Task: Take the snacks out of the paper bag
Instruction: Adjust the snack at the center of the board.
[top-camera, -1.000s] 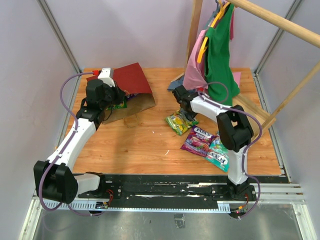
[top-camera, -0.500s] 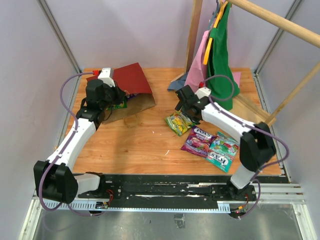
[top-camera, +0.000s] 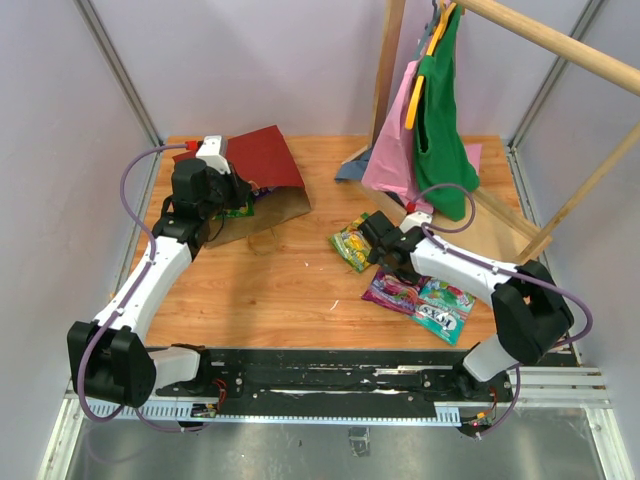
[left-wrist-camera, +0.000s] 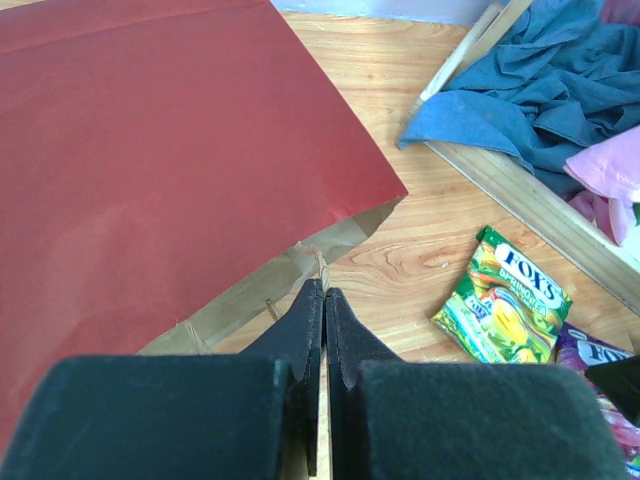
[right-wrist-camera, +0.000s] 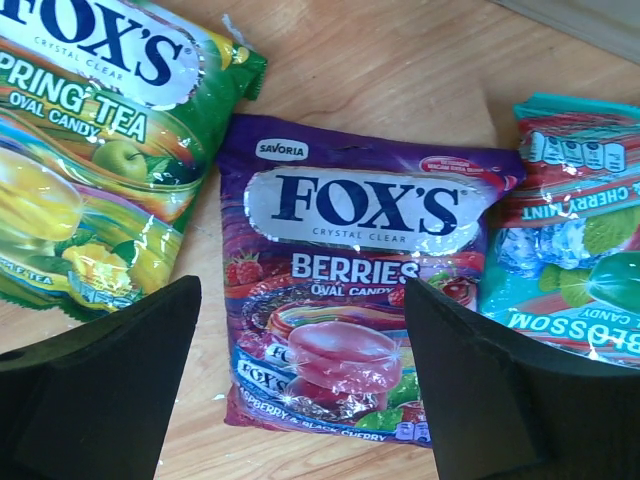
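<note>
R hand wide open, empty, hovering right over purple Berries packet on bench. Green Spring Tea packet sits just outside one finger, teal mint packet outside the other. Farther back, L hand is pressed shut at kraft lip of paper bag, lying on its side; can't tell if lip's pinched. Bagged packets show beside L hand, so approx. midway. Next prob.: R hand closes on Berries packet.
</note>
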